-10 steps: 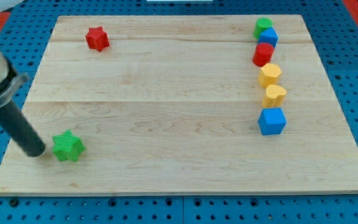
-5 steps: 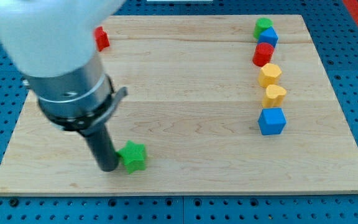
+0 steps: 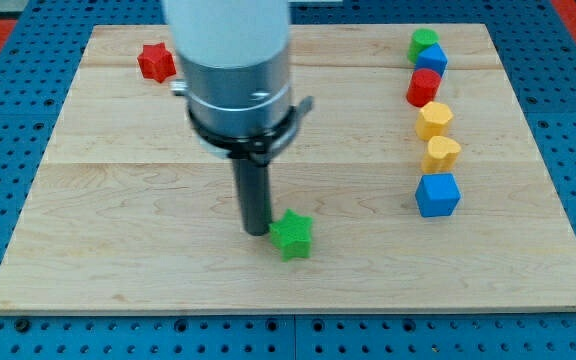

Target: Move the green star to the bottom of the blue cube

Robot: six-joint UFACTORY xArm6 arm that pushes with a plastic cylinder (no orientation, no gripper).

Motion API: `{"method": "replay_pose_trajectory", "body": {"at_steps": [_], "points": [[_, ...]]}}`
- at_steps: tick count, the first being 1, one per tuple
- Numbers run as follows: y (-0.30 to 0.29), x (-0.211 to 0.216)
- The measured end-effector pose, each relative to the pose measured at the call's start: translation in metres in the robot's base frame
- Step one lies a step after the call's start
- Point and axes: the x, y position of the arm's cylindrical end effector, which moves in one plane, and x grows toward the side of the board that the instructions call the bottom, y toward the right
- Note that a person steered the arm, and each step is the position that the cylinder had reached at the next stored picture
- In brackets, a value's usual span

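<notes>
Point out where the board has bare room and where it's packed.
Bare: the stretch between the green star and blue cube, and the left side below the red star. Packed: the right-hand column of blocks. My tip touches the star's left.

Block count on the wooden board (image 3: 118,290): eight in total. Stars, two: one green star (image 3: 291,235), one red star (image 3: 155,62). Blue, two: a blue cube (image 3: 437,194) and a smaller blue block (image 3: 433,59). Yellow, two: (image 3: 434,120) and (image 3: 442,153). One red block (image 3: 424,87). One green block (image 3: 424,40).
</notes>
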Motion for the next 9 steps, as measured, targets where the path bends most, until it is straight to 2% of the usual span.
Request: {"method": "replay_pose_trajectory", "body": {"at_steps": [1, 3, 4, 6, 7, 8, 9], "points": [[0.041, 0.003], [-0.002, 0.017], [0.016, 0.035], [0.109, 0.008], [0.134, 0.008], [0.134, 0.009], [0.136, 0.03]]}}
